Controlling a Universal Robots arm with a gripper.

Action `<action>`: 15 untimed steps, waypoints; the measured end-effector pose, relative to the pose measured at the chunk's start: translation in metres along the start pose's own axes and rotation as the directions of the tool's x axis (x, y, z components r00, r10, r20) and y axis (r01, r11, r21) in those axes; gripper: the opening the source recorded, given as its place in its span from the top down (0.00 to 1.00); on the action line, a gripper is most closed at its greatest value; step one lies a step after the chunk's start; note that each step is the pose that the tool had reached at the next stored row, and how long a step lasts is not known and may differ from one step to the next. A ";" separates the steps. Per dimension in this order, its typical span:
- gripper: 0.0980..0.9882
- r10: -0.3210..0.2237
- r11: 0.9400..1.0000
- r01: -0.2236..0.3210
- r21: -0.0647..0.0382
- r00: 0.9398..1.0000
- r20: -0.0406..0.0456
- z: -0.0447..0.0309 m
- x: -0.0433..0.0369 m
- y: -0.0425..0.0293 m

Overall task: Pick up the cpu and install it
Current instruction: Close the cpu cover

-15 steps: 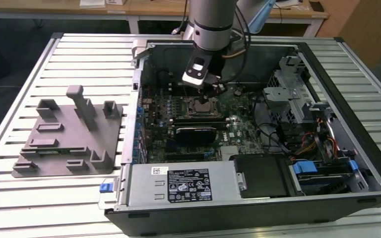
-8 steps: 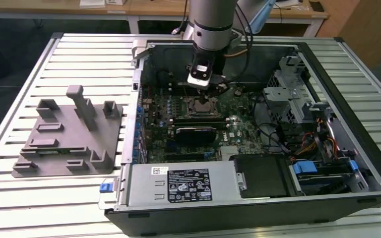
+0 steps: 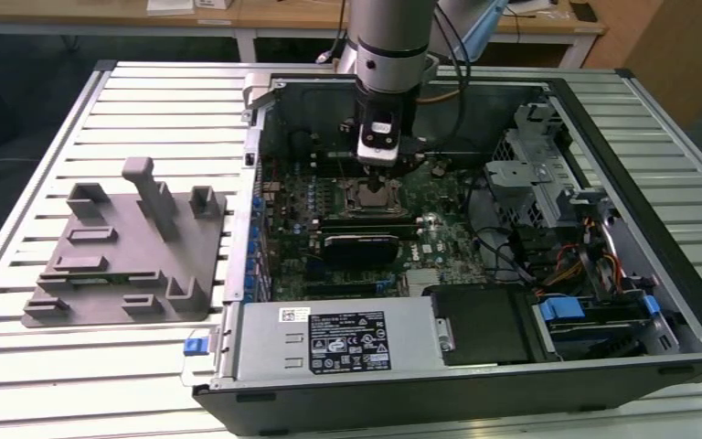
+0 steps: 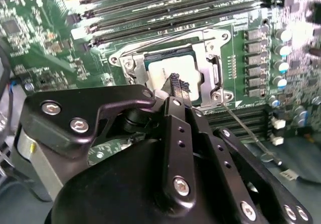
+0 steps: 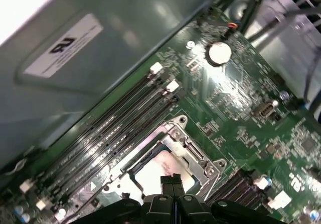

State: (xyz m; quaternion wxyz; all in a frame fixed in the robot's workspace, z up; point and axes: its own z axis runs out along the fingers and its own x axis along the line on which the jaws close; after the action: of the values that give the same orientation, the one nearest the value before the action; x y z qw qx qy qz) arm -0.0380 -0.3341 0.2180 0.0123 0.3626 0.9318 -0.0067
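Note:
The cpu lies flat inside the metal-framed socket on the green motherboard, its silver top facing up; the first wrist view also shows the cpu within the socket frame. My gripper hangs straight over it with its two black fingers pressed together, tips at or just above the chip's top, nothing between them. In the exterior view the gripper reaches down into the open computer case over the socket, and its tip hides only a small part of the chip.
A grey fixture block sits on the slatted table at the exterior view's left. Memory slots run beside the socket. A power supply, drive cages and cables crowd the case; its wall stands close.

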 end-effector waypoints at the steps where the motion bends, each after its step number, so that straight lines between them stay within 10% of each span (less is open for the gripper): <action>1: 0.99 -0.018 1.000 0.018 -0.001 1.000 0.000 0.0000 0.0000 0.0000; 8: 0.99 -0.145 0.989 0.145 -0.004 0.989 0.001 0.0000 0.0000 0.0000; 15: 0.99 -0.268 0.963 0.268 -0.007 0.963 0.002 0.0002 0.0000 0.0000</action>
State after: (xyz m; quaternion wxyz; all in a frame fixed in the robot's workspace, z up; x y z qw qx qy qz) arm -0.0380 -0.3341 0.2178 0.0131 0.2329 0.9724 -0.0049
